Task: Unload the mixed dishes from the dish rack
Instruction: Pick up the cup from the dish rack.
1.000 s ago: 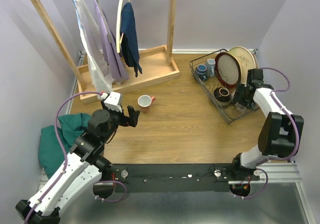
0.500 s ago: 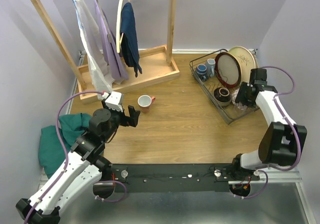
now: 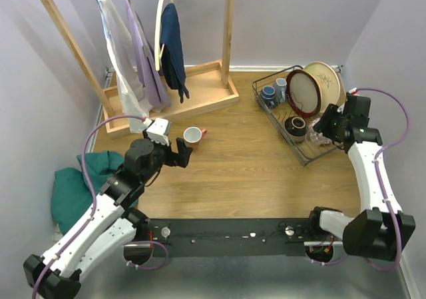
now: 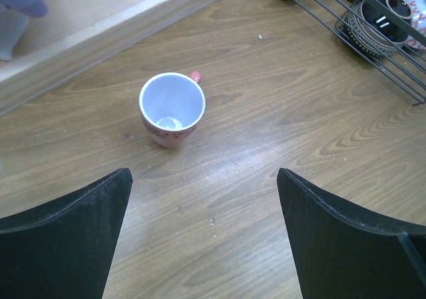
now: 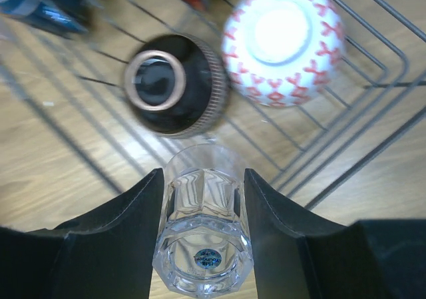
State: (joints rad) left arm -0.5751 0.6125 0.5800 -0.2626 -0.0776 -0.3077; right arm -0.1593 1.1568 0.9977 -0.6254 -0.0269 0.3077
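– Inside the dish rack [image 3: 279, 129], what sits there?
– A dark bowl [image 5: 174, 86], a red-crossed bowl [image 5: 283, 42], two upright plates [image 3: 304, 92], and small mugs [image 3: 269, 94] at its far end.
– And the clear glass [image 5: 203, 236]?
– At the rack's near end, clamped between the right gripper's [image 5: 203, 179] half-closed fingers.
– And the left gripper [image 4: 203, 199]?
– Spread wide, empty, well left of the rack, near a pink mug [image 4: 172, 109].

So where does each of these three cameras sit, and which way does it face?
Top external: high behind the arm bases, looking down at the table; shows the left arm, right arm, dish rack and pink mug.
Left wrist: on the left arm, facing down at the mug, ahead of the open left end effector.
Right wrist: on the right arm, facing down into the rack; the right end effector grips a clear glass, with a dark bowl beyond.
Shared: both wrist views catch the dark bowl.
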